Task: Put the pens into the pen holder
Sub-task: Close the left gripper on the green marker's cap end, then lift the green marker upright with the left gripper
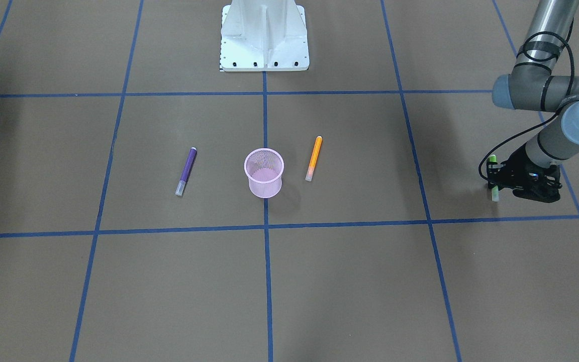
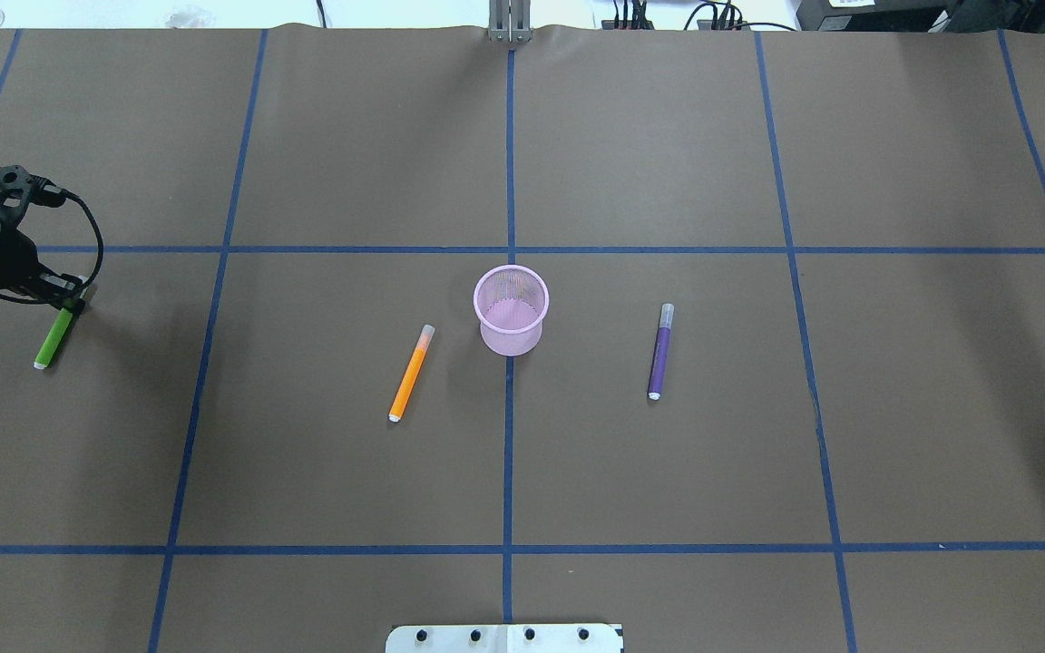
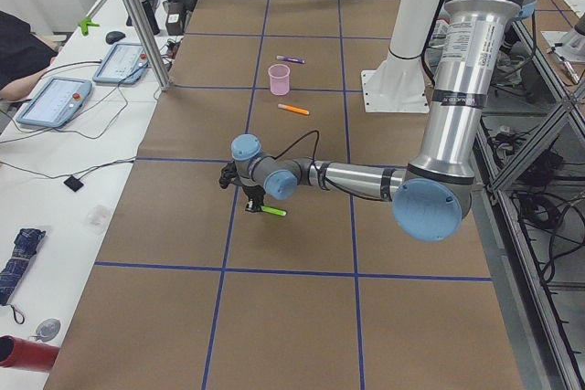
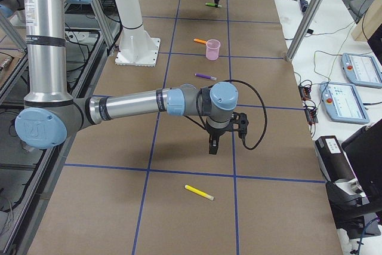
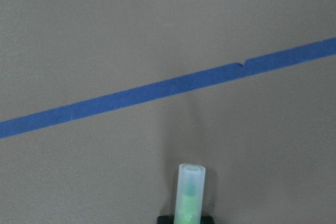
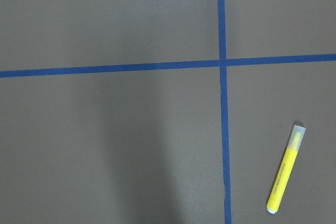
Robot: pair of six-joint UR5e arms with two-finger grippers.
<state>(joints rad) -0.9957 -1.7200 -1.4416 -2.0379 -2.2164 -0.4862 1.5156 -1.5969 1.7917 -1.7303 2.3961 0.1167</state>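
Observation:
The pink mesh pen holder (image 2: pixel 511 340) (image 1: pixel 265 188) stands upright at the table's middle. An orange pen (image 2: pixel 411 372) (image 1: pixel 313 158) lies flat just beside it, and a purple pen (image 2: pixel 660 352) (image 1: pixel 186 171) lies on its other side. Far out on the robot's left, my left gripper (image 2: pixel 72 297) (image 1: pixel 493 177) is shut on the green pen (image 2: pixel 54 337) (image 5: pixel 190 195), low over the table. The yellow pen (image 6: pixel 285 177) (image 4: pixel 199 193) lies flat at the table's right end. My right gripper (image 4: pixel 212 146) hangs above the table near it; it is wide open.
Blue tape lines (image 2: pixel 510 249) divide the brown table into squares. The white robot base (image 1: pixel 264 35) sits at the robot's edge. A side desk with tablets (image 3: pixel 55 98) and a seated person's arm (image 3: pixel 18 52) runs along the far edge.

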